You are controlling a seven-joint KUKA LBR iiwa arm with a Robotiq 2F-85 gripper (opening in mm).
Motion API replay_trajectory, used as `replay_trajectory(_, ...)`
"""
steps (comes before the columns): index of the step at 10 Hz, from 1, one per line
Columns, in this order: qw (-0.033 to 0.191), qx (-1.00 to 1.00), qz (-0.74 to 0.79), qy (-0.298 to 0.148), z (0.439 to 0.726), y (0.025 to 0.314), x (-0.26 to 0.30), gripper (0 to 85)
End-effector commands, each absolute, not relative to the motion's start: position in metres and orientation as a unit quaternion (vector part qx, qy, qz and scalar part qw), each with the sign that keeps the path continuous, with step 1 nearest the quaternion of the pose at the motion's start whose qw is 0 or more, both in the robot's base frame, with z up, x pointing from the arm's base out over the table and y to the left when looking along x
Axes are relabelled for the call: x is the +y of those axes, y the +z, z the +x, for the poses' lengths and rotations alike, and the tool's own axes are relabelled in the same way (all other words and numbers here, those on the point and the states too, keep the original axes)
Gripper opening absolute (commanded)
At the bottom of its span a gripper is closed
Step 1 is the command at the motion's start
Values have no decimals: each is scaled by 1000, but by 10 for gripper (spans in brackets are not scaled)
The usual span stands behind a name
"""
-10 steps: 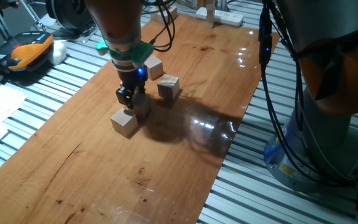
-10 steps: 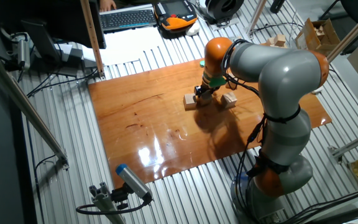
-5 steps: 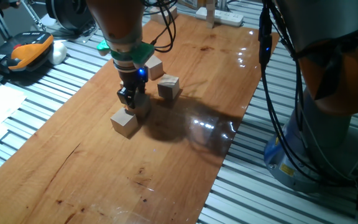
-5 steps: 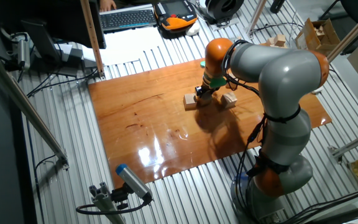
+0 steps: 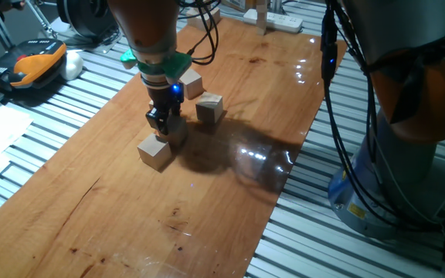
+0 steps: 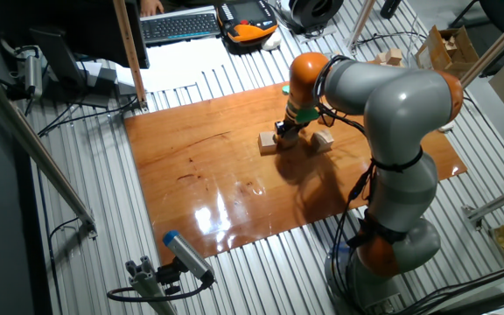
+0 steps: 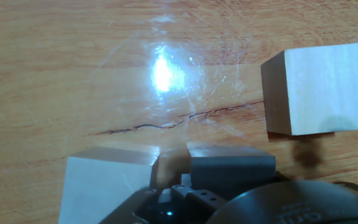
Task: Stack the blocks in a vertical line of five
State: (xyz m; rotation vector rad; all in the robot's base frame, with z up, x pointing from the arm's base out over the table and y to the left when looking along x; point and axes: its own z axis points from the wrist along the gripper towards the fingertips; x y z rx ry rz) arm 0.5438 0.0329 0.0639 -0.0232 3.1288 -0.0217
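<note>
Several light-tan wooden blocks lie apart on the brown wooden board (image 5: 230, 193), none stacked. One block (image 5: 154, 151) sits nearest the front, another (image 5: 180, 131) between the fingers, and two more (image 5: 209, 107) (image 5: 190, 83) stand farther back. My gripper (image 5: 163, 122) points straight down, low over the board, around the second block from the front. In the hand view its fingertips (image 7: 229, 168) are closed on a block, and another block (image 7: 319, 90) lies off to the upper right. In the other fixed view the gripper (image 6: 280, 131) hangs beside a block (image 6: 268, 142).
A white power strip (image 5: 280, 22) lies at the board's far end. An orange-and-black device (image 5: 37, 60) and papers sit left of the board on the slatted table. The arm's base (image 5: 392, 154) and cables stand at the right. A keyboard (image 6: 182, 26) lies beyond the board.
</note>
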Motion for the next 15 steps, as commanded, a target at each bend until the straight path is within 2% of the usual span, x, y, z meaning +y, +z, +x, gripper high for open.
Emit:
replay_trajectory(1,2,1000,-11,-4,545,66,31,0)
replay_trajectory(4,4,1000,-9,-5,545,83,27,0)
replay_trajectory(9,6,1000,-3,-5,549,128,22,0)
replay_trajectory(15,21,1000,10,-7,565,133,16,0)
